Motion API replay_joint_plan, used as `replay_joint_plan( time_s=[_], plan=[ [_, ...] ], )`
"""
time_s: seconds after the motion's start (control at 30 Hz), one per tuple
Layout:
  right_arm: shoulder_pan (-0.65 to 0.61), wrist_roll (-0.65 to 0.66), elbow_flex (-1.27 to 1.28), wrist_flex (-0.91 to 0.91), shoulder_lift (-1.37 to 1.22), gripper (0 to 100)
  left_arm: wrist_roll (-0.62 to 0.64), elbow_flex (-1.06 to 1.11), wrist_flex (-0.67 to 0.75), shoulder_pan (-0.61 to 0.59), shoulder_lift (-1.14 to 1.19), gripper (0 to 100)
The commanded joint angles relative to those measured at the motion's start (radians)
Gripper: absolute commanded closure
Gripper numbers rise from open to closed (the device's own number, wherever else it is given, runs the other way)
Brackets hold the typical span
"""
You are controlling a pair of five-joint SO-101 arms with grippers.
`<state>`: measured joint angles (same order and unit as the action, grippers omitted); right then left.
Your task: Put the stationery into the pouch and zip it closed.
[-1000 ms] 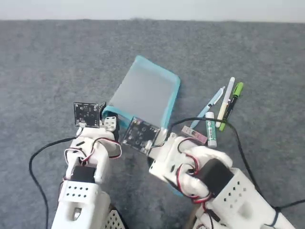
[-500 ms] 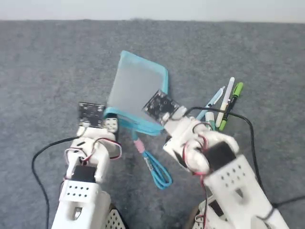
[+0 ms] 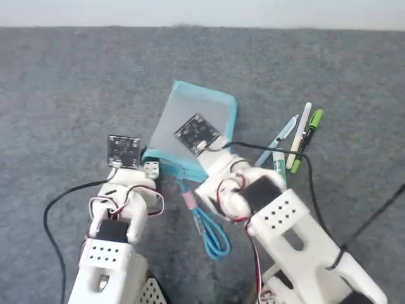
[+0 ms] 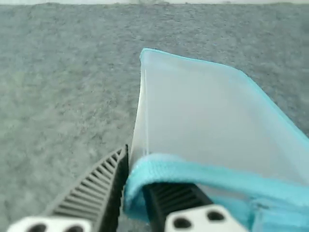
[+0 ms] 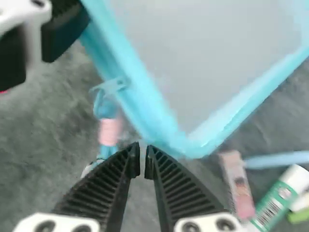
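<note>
A translucent pouch with teal edging lies on the grey carpet. My left gripper is shut on the pouch's near teal edge; in the high view it sits at the pouch's near-left corner. My right gripper is shut just short of the pouch's other near corner, with nothing visible between its fingers. A pink zipper tag and a blue loop strap trail from the pouch. Pens and a green-white marker lie to the right of the pouch.
A pink eraser and a light blue pen lie beside the pouch's corner. The right arm stands between the pouch and the stationery, its black cable draped over the pens. Open carpet extends behind and left.
The right arm came down a little and turned at the pouch's near edge. The pouch turned and shifted, and the blue strap now lies curled in a loop on the carpet. The left gripper kept its hold.
</note>
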<state>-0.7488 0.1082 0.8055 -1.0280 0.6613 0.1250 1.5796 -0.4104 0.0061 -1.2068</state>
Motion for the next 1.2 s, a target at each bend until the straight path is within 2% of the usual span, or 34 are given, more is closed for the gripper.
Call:
replay_joint_plan(
  time_s=[0.0, 0.13, 0.23, 0.5, 0.73, 1.0, 1.17],
  plan=[
    [-0.088, -0.057, 0.038, 0.099, -0.005, 88.8, 0.074, -0.085, 0.035, -0.020, 0.009, 99],
    [-0.171, -0.074, 0.061, 0.131, -0.005, 75.3, 0.077, -0.087, 0.035, -0.015, 0.005, 99],
    [-0.177, -0.081, 0.071, 0.156, -0.010, 72.0, 0.077, -0.101, 0.035, -0.023, 0.009, 99],
    [-0.162, -0.081, 0.075, 0.309, -0.191, 83.0, 0.077, -0.107, 0.035, -0.025, 0.009, 99],
    [-0.056, -0.081, 0.049, 0.400, -0.282, 82.5, 0.077, -0.105, 0.035, -0.025, 0.009, 99],
    [-0.042, -0.072, 0.048, 0.395, -0.278, 97.8, 0.075, -0.102, 0.035, -0.023, 0.009, 99],
    [0.071, 0.002, 0.006, 0.202, -0.163, 99.2, 0.075, -0.102, 0.035, -0.023, 0.011, 99]
  ],
)
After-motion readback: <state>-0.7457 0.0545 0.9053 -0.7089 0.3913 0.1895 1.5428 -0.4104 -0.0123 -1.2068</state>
